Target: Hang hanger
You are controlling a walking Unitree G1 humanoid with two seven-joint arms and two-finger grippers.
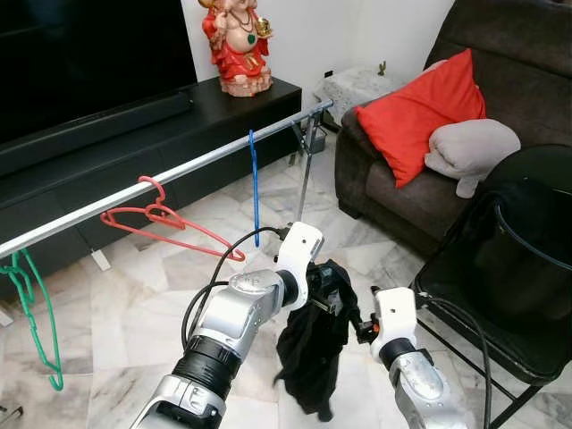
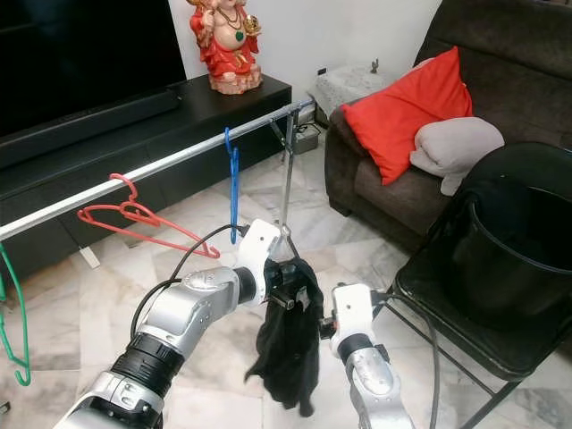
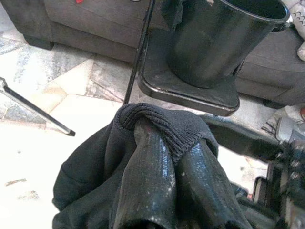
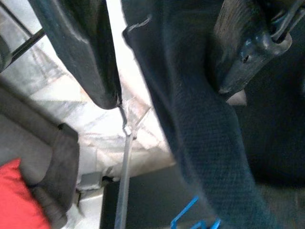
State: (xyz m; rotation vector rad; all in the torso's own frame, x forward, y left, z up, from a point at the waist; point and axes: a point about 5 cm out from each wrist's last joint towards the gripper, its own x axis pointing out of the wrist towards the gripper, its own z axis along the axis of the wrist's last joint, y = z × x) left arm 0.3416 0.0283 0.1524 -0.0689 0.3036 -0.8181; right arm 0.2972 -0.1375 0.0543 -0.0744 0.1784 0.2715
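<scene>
A black garment (image 1: 311, 357) hangs limp from my left gripper (image 1: 327, 284), low in front of the metal clothes rail (image 1: 179, 172). In the left wrist view its two black fingers (image 3: 147, 176) lie close together with the knit hem (image 3: 167, 125) folded over their tips. My right gripper (image 1: 362, 332) is at the cloth's right side. In the right wrist view its fingers (image 4: 81, 47) stand apart with the dark cloth (image 4: 200, 143) between them. A blue hanger (image 1: 255, 188), a red hanger (image 1: 165, 219) and a green hanger (image 1: 40, 313) hang on the rail.
A black bucket (image 1: 527, 250) stands on a black chair (image 1: 465, 322) at my right. Behind it are a brown sofa (image 1: 393, 192) with a red cushion (image 1: 420, 116). A low black TV cabinet (image 1: 206, 125) with a red figurine (image 1: 237, 45) runs behind the rail. The floor is marble.
</scene>
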